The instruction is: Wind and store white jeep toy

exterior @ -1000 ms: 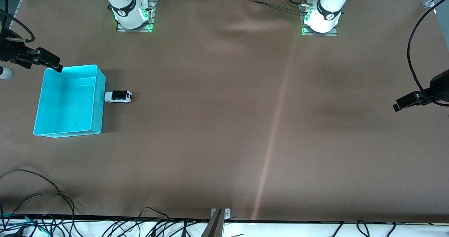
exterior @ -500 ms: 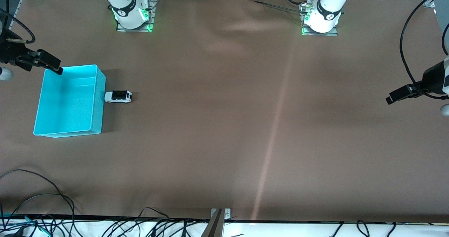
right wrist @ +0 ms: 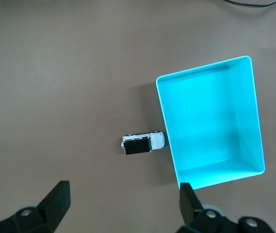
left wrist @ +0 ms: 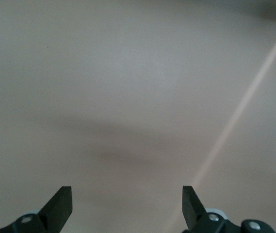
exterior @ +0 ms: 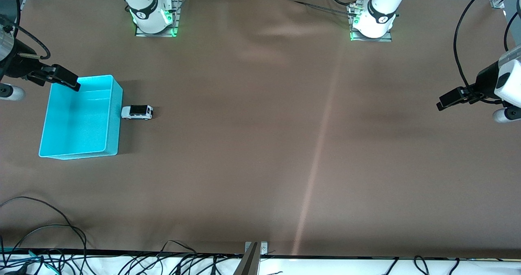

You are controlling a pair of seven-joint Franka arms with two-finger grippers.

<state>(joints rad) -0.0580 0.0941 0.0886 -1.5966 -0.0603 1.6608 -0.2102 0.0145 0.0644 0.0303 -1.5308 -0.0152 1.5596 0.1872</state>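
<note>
Beside the cyan bin (exterior: 81,118), the white jeep toy (exterior: 137,112) is sitting untouched; your right gripper (exterior: 65,78), jaws apart, is hovering over the bin's corner, needing to descend onto the jeep, while your left gripper (exterior: 452,98), also apart, is waiting well away.

One white jeep toy (exterior: 137,112), one cyan bin (exterior: 106,146), and two end effectors, apparently both empty.

Both arms have pushed farther in over the tabletop (exterior: 260,152) during the last second. The left hand (exterior: 445,100), fingers spread wide, has slid inward from the edge at its end of the tabletop, more of its white wrist now in sight. The right hand (exterior: 67,80), also spread, has edged farther over the corner of the cyan bin (exterior: 115,116).
</note>
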